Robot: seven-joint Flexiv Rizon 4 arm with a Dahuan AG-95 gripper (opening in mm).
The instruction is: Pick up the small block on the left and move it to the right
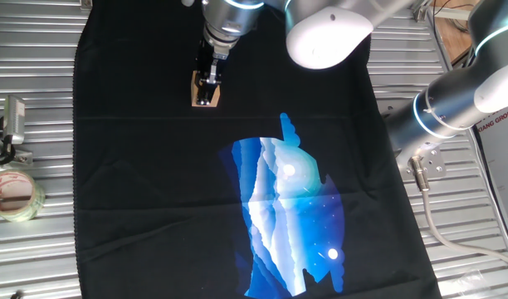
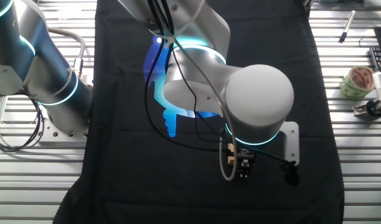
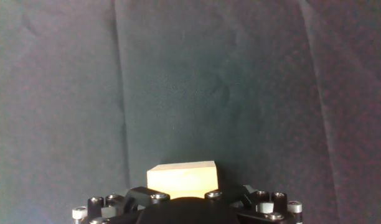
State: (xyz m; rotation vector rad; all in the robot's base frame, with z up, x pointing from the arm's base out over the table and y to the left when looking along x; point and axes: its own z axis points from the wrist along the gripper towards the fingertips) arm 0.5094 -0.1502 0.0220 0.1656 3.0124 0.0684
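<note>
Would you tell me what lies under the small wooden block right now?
The small block sits on the black cloth, with the gripper over it. Whatever lies beneath the cloth is covered.

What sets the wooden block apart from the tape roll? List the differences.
The wooden block is a plain tan cube; the tape roll is a clear ring with red print. The block lies on the black cloth; the roll lies off it, on the ribbed metal tabletop. The gripper is down at the block; a metal clamp is near the roll. Both are small.

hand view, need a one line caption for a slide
Claw poised at a small light tan wooden cube resting on dark wrinkled cloth.
</note>
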